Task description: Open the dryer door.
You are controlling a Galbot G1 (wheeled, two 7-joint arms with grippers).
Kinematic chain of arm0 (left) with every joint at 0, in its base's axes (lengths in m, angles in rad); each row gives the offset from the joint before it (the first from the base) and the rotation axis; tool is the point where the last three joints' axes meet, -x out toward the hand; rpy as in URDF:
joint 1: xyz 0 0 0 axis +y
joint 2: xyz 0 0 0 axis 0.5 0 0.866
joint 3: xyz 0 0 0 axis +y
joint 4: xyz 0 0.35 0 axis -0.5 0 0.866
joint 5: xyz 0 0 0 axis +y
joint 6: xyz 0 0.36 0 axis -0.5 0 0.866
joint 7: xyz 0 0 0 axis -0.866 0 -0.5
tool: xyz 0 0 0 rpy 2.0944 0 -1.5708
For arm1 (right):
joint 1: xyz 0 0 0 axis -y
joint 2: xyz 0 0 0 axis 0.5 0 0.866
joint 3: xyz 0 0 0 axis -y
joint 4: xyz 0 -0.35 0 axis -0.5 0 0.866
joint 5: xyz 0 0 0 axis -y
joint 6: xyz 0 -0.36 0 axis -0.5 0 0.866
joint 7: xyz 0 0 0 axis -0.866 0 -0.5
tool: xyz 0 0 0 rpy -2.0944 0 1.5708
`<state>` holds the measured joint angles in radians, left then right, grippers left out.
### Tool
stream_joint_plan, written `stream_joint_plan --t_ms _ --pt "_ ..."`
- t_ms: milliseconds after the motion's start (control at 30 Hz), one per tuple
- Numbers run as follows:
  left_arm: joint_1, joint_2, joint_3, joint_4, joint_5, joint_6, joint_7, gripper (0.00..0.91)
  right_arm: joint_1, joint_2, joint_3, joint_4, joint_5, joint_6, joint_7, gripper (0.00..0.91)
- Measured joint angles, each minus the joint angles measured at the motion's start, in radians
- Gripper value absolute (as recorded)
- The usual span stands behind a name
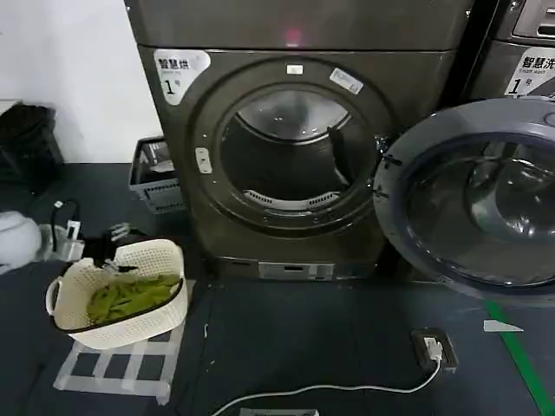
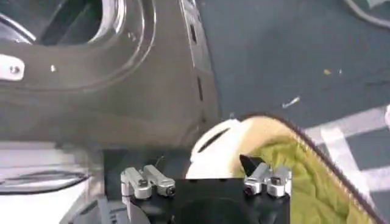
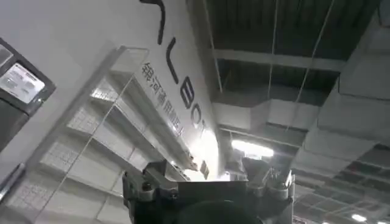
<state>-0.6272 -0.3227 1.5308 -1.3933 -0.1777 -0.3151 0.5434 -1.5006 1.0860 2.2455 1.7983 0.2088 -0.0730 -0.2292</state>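
Left wrist view has the left pincer (image 2: 206,181) spread wide, holding nothing, above a cream basket (image 2: 226,141) of green cloth (image 2: 304,176). Right pincer (image 3: 207,182) points at the ceiling, its opening unclear. Farther off, the dryer door (image 1: 473,199) hangs swung open rightward; the dryer (image 1: 295,130) label reads "1".

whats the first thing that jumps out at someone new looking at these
The dryer door stands swung wide open to the right of the machine, baring the round drum opening. Next is the cream laundry basket of green cloth on the floor to the dryer's left.
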Motion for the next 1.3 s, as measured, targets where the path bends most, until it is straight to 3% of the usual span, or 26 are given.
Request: stream_joint_plan --t_ms 400,1300 --pt "-0.103 -0.051 0.127 0.074 0.117 -0.028 0.038 0.907 -0.010 0.001 0.018 0.001 0.000 0.000 -0.004 0.907" --pt "-0.113 -0.046 0.131 0.116 0.200 -0.084 0.079 0.907 -0.024 0.004 0.033 -0.002 0.006 -0.001 -0.005 0.907"
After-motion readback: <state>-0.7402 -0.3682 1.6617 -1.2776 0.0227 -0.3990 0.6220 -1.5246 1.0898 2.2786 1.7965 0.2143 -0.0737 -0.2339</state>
